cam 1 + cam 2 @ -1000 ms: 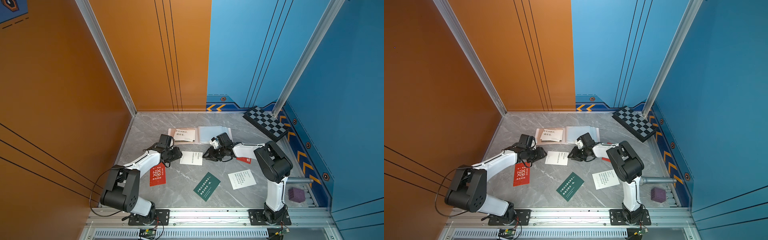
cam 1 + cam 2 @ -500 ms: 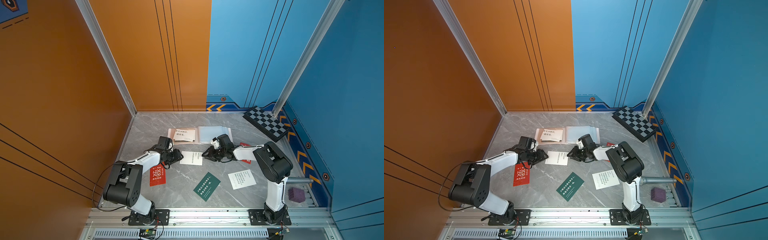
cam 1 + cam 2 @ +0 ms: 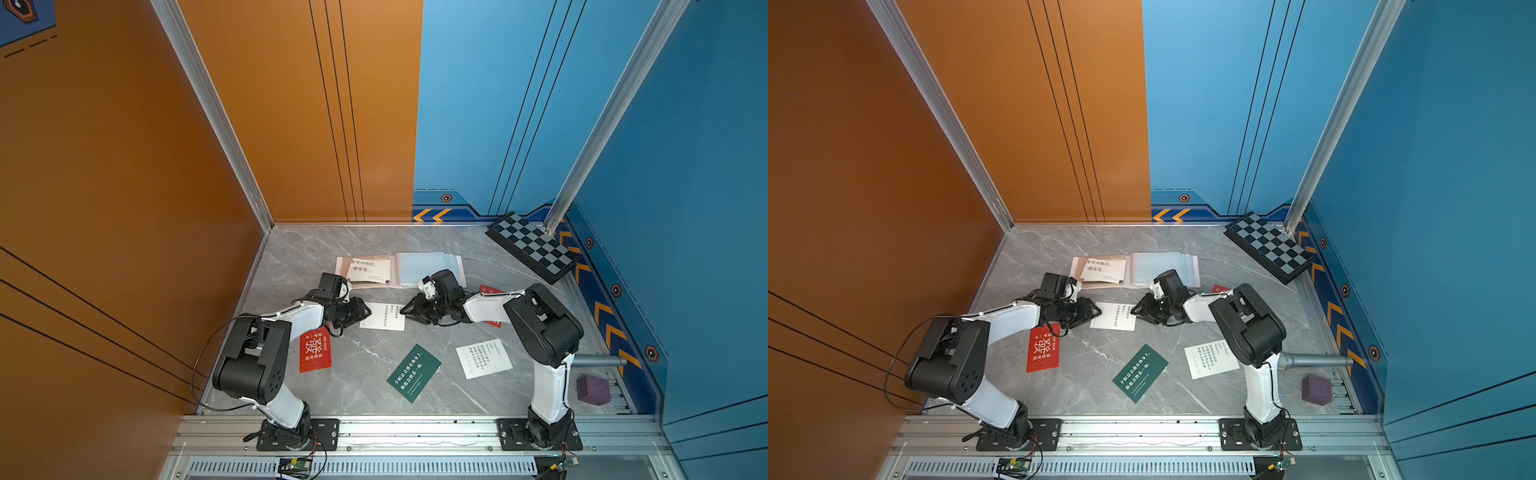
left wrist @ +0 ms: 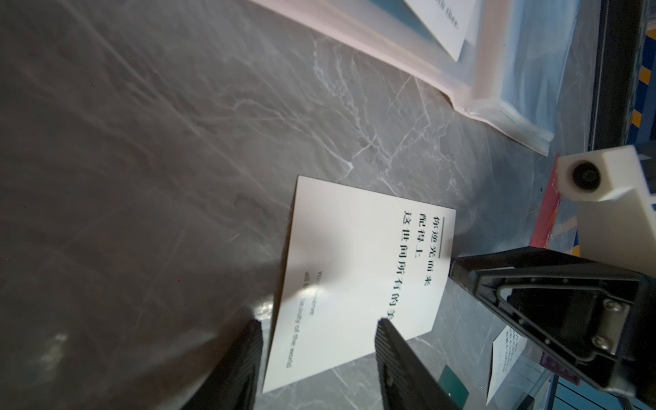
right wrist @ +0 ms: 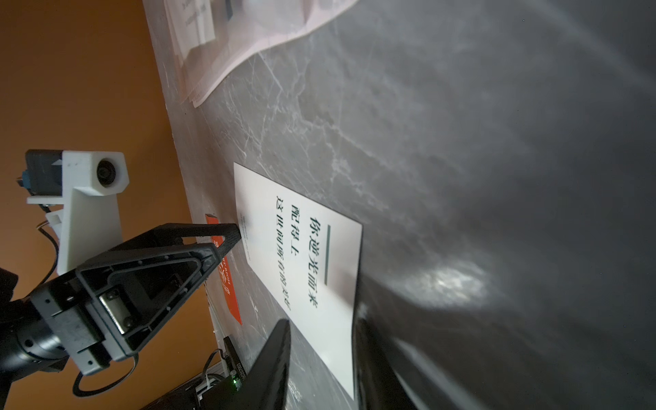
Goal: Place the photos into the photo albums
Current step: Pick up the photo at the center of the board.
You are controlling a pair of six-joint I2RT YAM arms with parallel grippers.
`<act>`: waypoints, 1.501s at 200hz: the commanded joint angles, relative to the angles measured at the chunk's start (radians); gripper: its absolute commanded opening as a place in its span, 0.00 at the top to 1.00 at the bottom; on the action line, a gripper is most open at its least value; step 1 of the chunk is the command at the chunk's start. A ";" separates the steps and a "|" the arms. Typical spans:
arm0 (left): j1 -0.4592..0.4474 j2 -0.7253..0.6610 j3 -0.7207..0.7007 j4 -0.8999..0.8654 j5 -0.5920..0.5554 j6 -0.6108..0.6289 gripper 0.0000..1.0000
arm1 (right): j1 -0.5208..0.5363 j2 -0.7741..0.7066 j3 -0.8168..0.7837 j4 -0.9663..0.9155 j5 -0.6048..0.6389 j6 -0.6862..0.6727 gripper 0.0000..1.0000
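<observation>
1. In both top views my left gripper point(image 3: 365, 311) and right gripper point(image 3: 405, 309) face each other low over the tabletop point(image 3: 332, 249). A white card point(image 3: 382, 316) lies flat between them.
2. The top views hide the gaps between my jaws. The left wrist view shows them: my left gripper point(image 4: 316, 326) is parted and clasps nothing, with the card's point(image 4: 358, 277) near corner lying between its fingers. At the card's far edge, my right gripper's tip point(image 4: 456, 266) touches the paper.
3. The right wrist view shows my right gripper point(image 5: 319, 326) parted too, straddling its own edge of the card point(image 5: 305, 269) without pinching it. Opposite, my left gripper's tip meets the card, with a red card point(image 5: 232, 301) behind it.
4. The top views show the photo album point(image 3: 428, 268), lying open just beyond both grippers. A second white card point(image 3: 370, 270) is on the page nearer my left gripper — sleeved or loose, I cannot tell.
5. On the near side of my grippers lie a green card point(image 3: 413, 372) and a third white card point(image 3: 484, 358) — a second red card point(image 3: 490, 289) peeks from under my right arm.
</observation>
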 commanded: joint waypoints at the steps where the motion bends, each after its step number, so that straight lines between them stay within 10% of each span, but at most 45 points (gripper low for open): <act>1: -0.012 0.026 -0.001 0.002 0.035 0.002 0.46 | 0.002 0.030 -0.009 0.046 -0.011 0.030 0.67; 300: -0.048 0.104 0.035 0.007 -0.002 -0.006 0.46 | -0.023 -0.065 -0.106 0.451 -0.121 0.203 0.82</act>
